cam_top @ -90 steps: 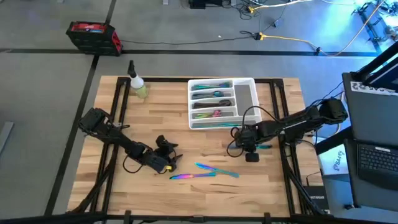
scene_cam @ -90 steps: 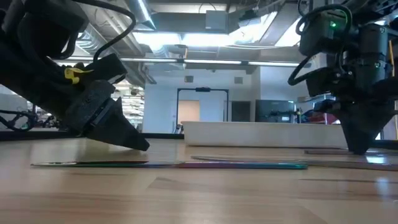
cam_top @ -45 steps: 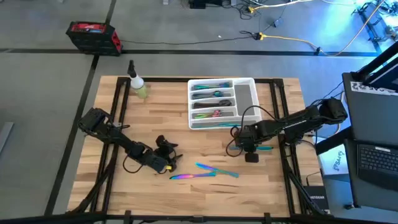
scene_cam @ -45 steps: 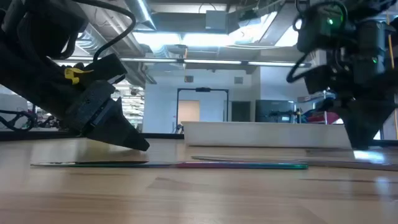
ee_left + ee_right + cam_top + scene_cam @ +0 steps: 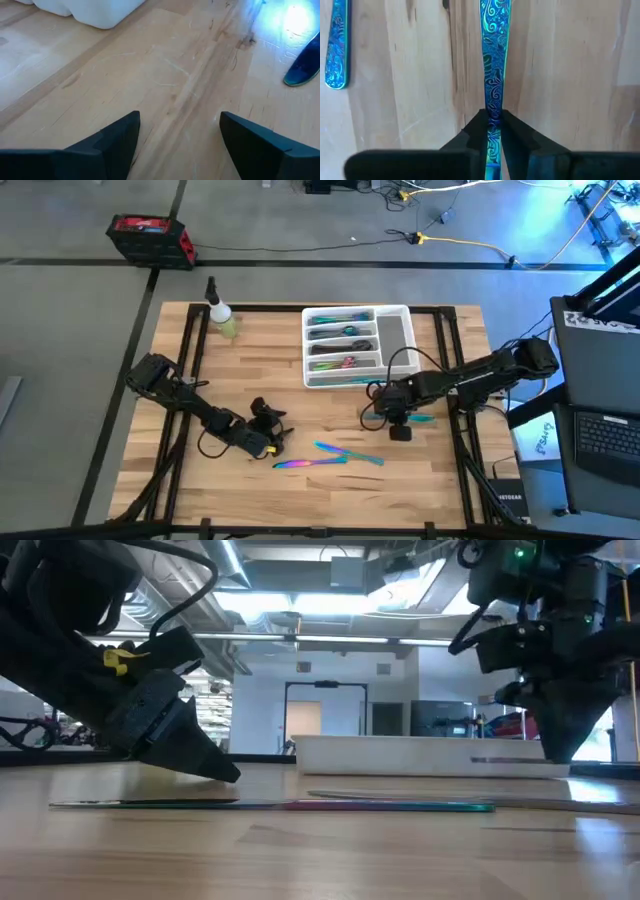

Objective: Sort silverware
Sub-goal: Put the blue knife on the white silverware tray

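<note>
Right gripper (image 5: 493, 131), centre-right of the high view just below the white compartmented tray (image 5: 397, 335): jaws closed on the handle of a teal engraved utensil (image 5: 493, 60), its working end out of sight. Risk: the slim handle may pivot or slip in the narrow pinch, or catch the tray wall on the way in. Left gripper (image 5: 177, 145), lower left: jaws wide apart, empty, near the tabletop. Two more iridescent pieces (image 5: 330, 456) lie lower centre; others sit in the tray. Surface: pale butcher-block table (image 5: 260, 360), lightly scratched. Room: grey floor, cables, red toolbox (image 5: 151, 238), spray bottle (image 5: 220, 313).
</note>
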